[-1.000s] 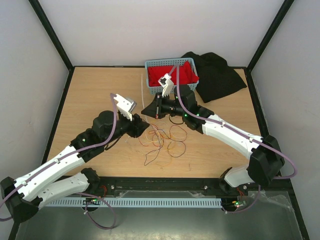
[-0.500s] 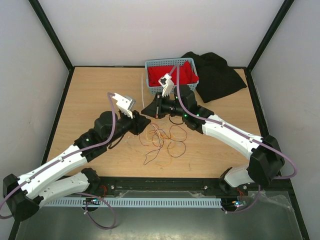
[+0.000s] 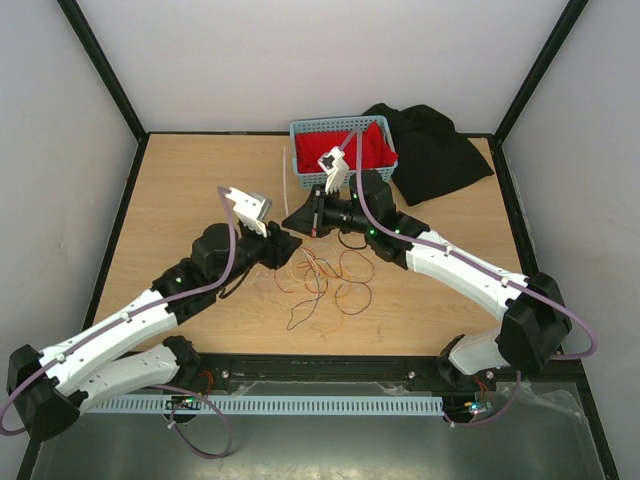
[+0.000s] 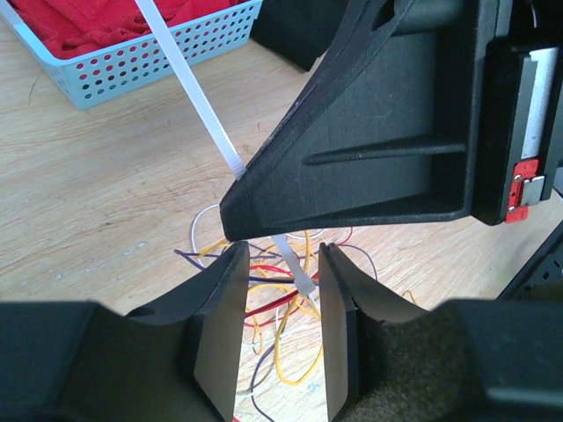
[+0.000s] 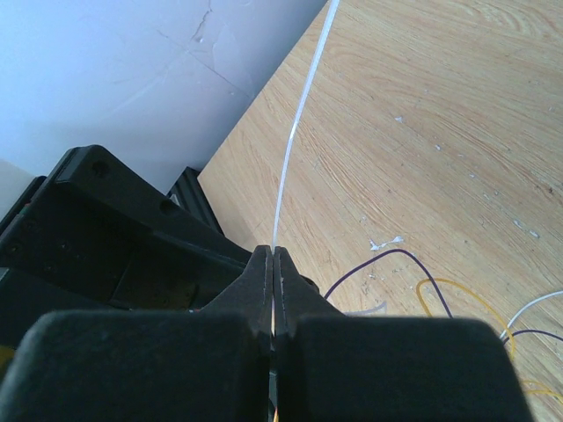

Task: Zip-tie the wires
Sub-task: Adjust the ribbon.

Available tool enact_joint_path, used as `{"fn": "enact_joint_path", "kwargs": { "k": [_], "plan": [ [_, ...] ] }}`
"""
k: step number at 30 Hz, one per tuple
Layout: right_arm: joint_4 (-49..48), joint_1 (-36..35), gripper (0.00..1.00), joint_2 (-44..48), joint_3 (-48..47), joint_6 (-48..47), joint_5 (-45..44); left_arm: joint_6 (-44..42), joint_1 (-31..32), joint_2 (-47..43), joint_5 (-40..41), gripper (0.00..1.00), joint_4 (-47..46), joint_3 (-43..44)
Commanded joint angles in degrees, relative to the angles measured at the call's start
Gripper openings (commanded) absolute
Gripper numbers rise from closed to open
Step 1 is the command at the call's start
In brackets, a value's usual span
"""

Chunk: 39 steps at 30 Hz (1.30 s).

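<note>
Straddling the zip tie (image 4: 198, 105) with room either side — left claw (image 4: 281, 264).

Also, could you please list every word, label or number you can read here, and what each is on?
No text can be read anywhere.
The red tab on the right gripper is too blurred to show any marking.
The basket and zip tie carry none.
</note>
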State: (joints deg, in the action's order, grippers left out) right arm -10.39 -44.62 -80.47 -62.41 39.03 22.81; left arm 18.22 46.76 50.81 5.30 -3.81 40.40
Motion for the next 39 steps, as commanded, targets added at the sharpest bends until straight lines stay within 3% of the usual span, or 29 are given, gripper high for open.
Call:
{"fn": "enact_joint_path", "kwargs": {
  "k": [1, 26, 39],
  "plan": [
    [-2.3, -0.29, 0.0, 1.52, 0.5, 0.86, 0.24, -0.63, 0.37, 0.96, 0.61, 0.37, -3.82, -0.6],
    [-0.99, -0.21, 0.0, 0.57, -3.8, -2.28, -1.5, -1.28, 2.77, 1.01, 1.8, 0.06, -5.85, -5.44],
    [0.78, -0.12, 0.0, -2.47, -10.13, -3.43, -0.04, 2.99, 6.23, 1.84, 4.36, 0.03, -5.9, -10.41]
  ]
}}
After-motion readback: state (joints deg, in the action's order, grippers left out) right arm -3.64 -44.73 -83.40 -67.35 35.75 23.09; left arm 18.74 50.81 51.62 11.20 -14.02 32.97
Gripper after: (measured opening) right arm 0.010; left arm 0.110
